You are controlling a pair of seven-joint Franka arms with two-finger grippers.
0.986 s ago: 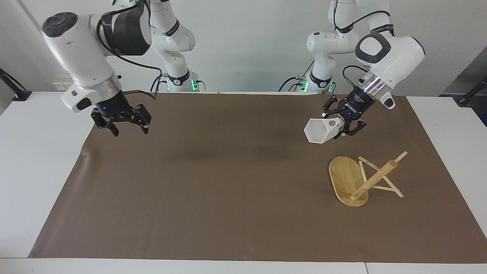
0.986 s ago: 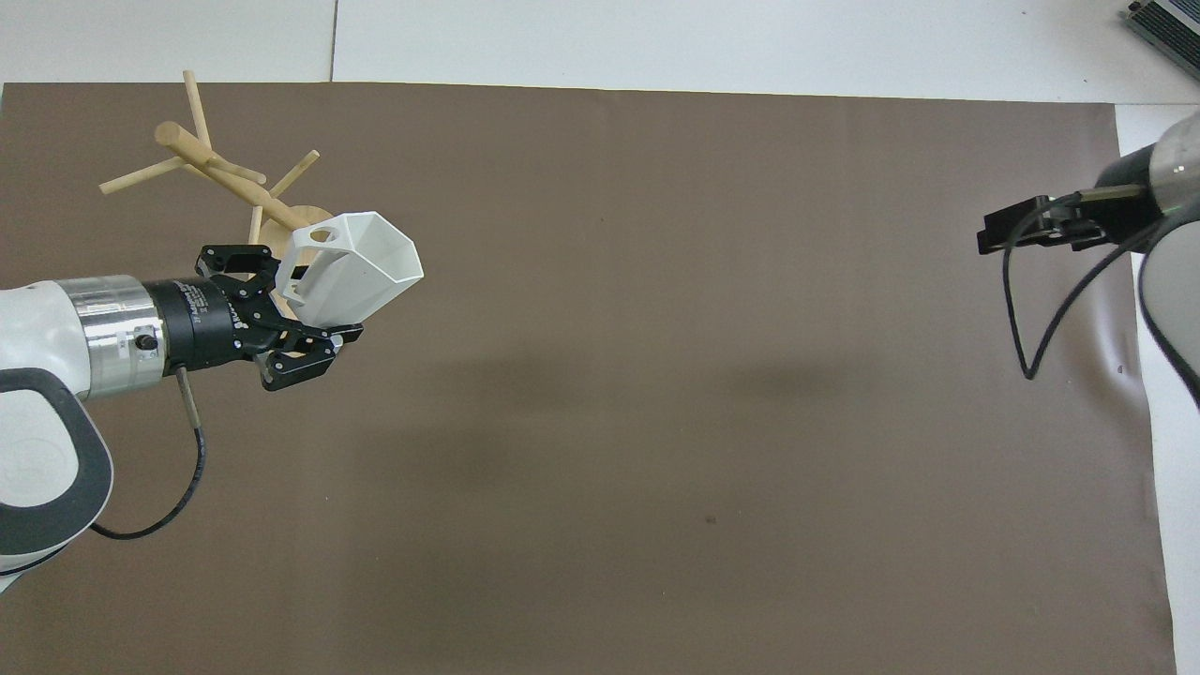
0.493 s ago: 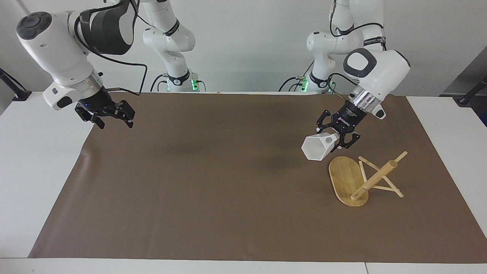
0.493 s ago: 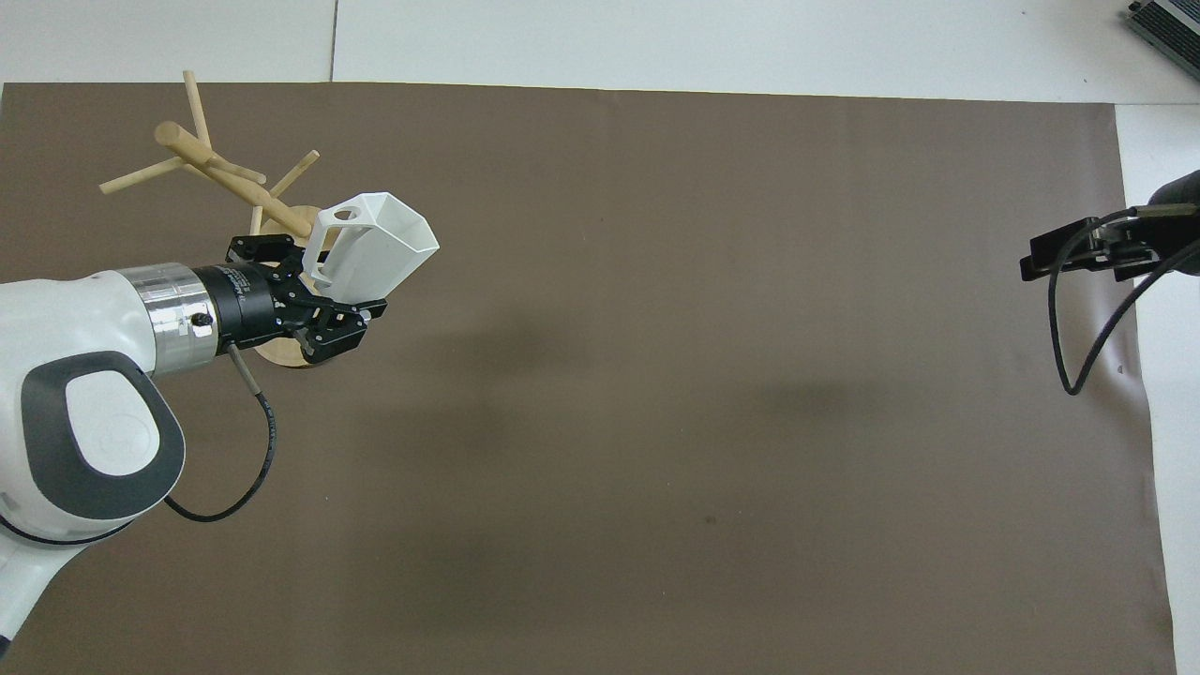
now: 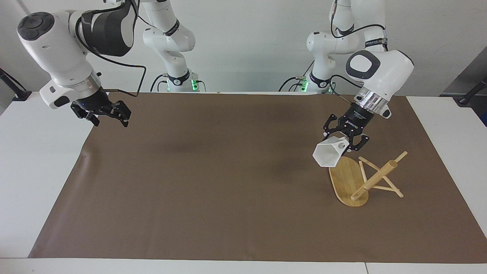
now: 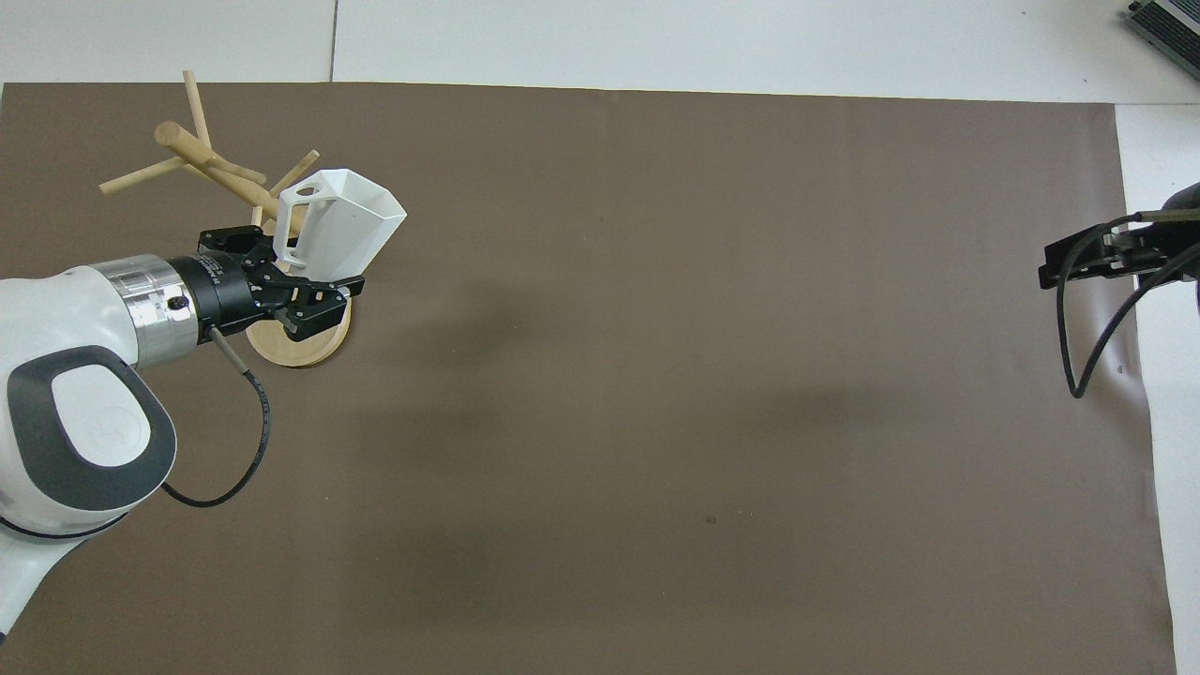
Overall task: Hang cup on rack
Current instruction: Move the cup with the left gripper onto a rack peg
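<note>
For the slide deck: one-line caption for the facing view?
Left tool holds the white cup in the air over the bamboo rack; the right tool waits open at the table's other end.

In the overhead view the left gripper (image 6: 298,281) and cup (image 6: 342,225) covered much of the rack's base (image 6: 302,349). The right gripper (image 6: 1078,264) showed side-on near the picture's edge, its arm cut off there.
</note>
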